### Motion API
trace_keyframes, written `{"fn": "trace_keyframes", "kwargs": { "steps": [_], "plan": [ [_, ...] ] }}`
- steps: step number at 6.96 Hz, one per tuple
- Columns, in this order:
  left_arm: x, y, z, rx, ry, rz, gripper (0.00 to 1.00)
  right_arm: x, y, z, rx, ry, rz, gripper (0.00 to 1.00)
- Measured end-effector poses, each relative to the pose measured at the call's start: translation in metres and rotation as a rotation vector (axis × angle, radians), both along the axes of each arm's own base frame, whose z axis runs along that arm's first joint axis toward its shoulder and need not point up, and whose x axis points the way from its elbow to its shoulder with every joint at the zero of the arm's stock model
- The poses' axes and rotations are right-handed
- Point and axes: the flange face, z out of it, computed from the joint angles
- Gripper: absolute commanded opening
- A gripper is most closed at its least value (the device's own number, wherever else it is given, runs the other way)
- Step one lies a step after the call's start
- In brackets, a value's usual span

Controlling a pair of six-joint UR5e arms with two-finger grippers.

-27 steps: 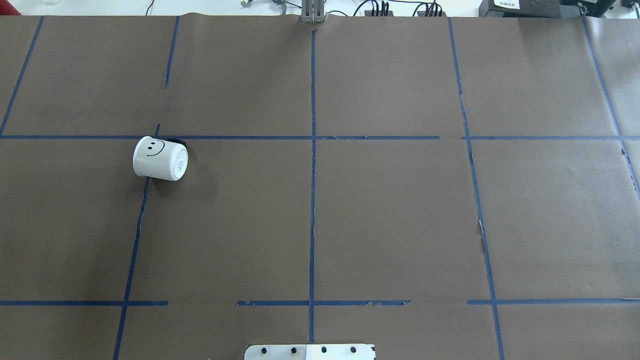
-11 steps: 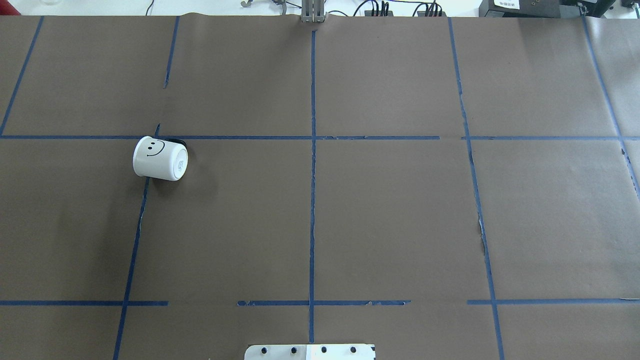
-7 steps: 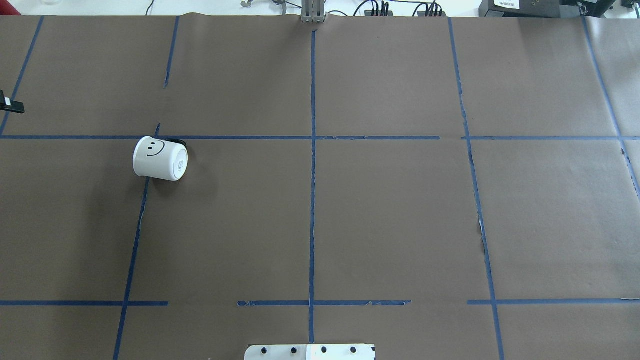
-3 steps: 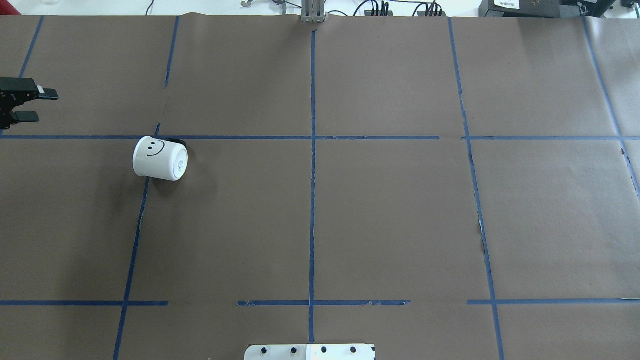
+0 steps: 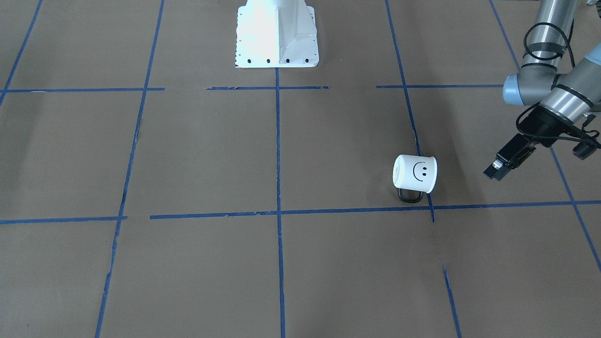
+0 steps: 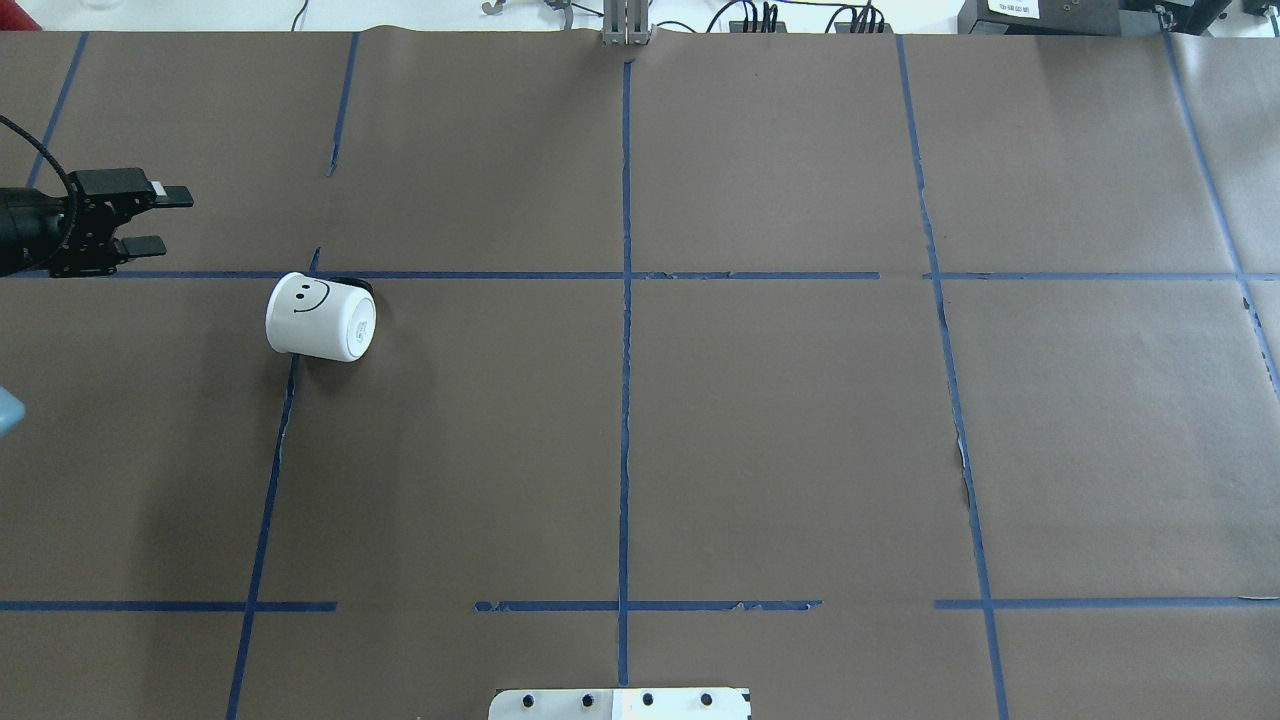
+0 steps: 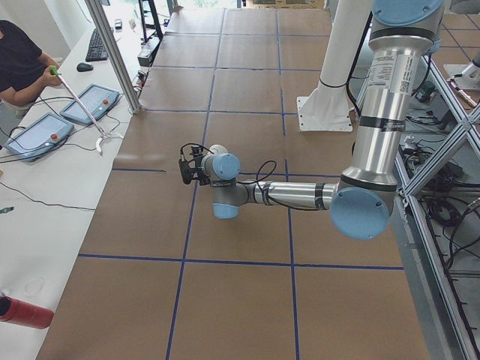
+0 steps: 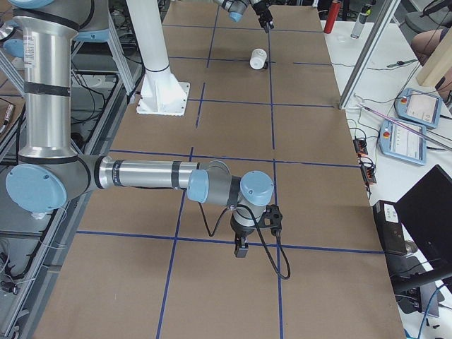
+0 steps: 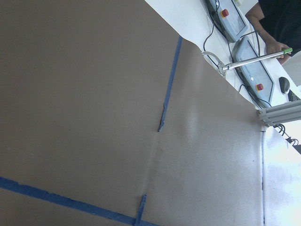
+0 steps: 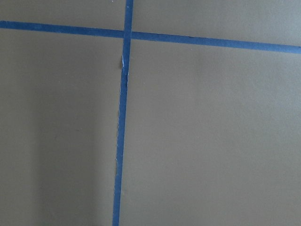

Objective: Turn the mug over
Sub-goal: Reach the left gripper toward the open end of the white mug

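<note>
White cylindrical smiley-face mug (image 6: 320, 318) lies sideways on the left of the brown bench (image 6: 760, 430). The black left tool (image 6: 160, 220), spread and empty, hovers nearby. I think it should come in low and grip the rim firmly.

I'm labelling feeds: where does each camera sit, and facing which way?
Overhead: behind robot, looking down; left gripper, mug.
Front-facing: opposite, facing robot base; same mug, gripper.
Exterior left: table's left end; left arm near.
Exterior right: right end; right arm near.
Left wrist: slanted over paper; no body.
Right wrist: down at tape; no body.
</note>
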Motion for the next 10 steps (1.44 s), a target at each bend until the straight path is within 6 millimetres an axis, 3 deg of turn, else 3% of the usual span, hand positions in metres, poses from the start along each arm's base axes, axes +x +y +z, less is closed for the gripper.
{"fn": "trace_keyframes", "kwargs": {
  "steps": [2,6,10],
  "plan": [
    [0.02,-0.003,0.007,0.032,0.046,0.058,1.0,0.0,0.0,0.0,0.0,0.0,0.0,1.0],
    [0.03,0.001,0.036,0.208,-0.001,0.193,1.0,0.0,0.0,0.0,-0.001,0.0,0.0,1.0],
    [0.025,0.002,0.021,0.281,0.1,0.13,1.0,0.0,0.0,0.001,-0.001,0.0,0.0,1.0]
  ]
}}
